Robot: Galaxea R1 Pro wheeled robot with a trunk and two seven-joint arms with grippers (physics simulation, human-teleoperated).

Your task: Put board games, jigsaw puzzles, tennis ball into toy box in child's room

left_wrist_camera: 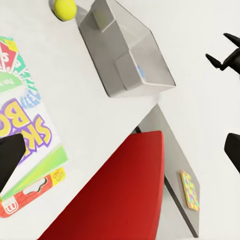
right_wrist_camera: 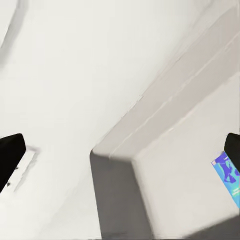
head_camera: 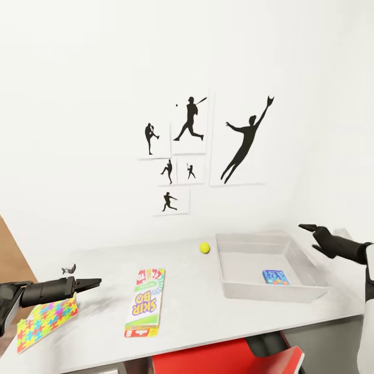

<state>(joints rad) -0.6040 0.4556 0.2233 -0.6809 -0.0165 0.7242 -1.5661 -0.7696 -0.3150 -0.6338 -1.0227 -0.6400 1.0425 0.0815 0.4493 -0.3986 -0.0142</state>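
Observation:
The light-grey toy box (head_camera: 306,270) stands at the right of the table (head_camera: 197,317). A light-blue board game (head_camera: 275,277) lies flat inside it and also shows in the right wrist view as the blue board game (right_wrist_camera: 227,175) past the box's rim (right_wrist_camera: 165,125). The Skip-Bo board game (head_camera: 146,301) lies mid-table, and the tennis ball (head_camera: 204,248) rests just left of the box. One jigsaw puzzle (head_camera: 47,319) lies at the table's left end under my open left gripper (head_camera: 85,279). Another jigsaw puzzle (left_wrist_camera: 189,190) lies on the lower dark section. My right gripper (head_camera: 311,237) hangs open and empty above the box's right rim.
A red chair (head_camera: 223,358) is tucked under the table's front edge. Black sports-silhouette pictures (head_camera: 208,150) hang on the white wall behind. The wood floor (head_camera: 10,259) shows past the table's left end.

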